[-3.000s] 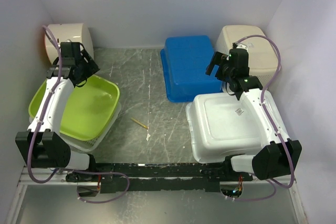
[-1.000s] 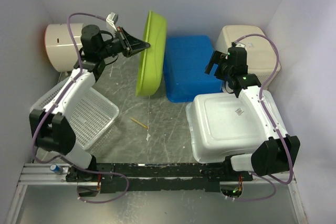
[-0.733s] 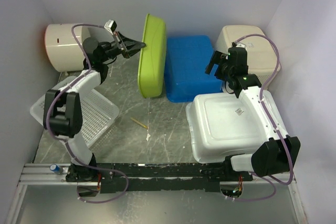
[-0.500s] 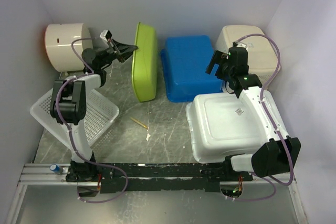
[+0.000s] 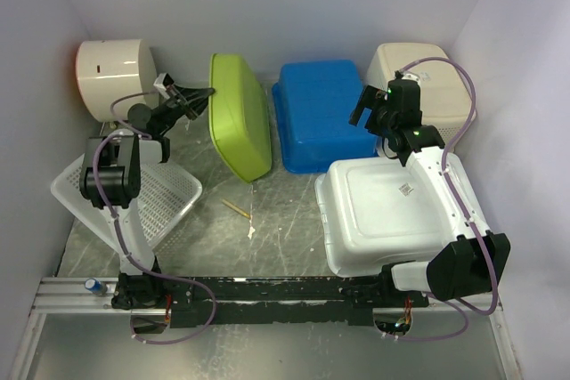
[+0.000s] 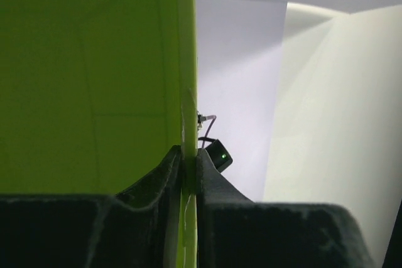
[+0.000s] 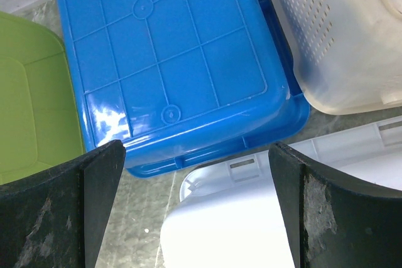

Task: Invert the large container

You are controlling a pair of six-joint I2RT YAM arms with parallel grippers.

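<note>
At 4 o'clock on the table, nearest the arm bases, the large container [image 5: 383, 220] lies mouth-down with the label sticker [image 5: 405, 190] on its base facing up. Just past its far edge, toward 2 o'clock, the right gripper [image 7: 196, 161] hangs with its fingers spread wide and nothing between them, above the container's rim and the upturned blue tub [image 5: 321, 117]. At 11 o'clock the left gripper [image 6: 188, 158] is pinched tight on the rim of a green tub [image 5: 239, 126], which stands tilted on edge.
</note>
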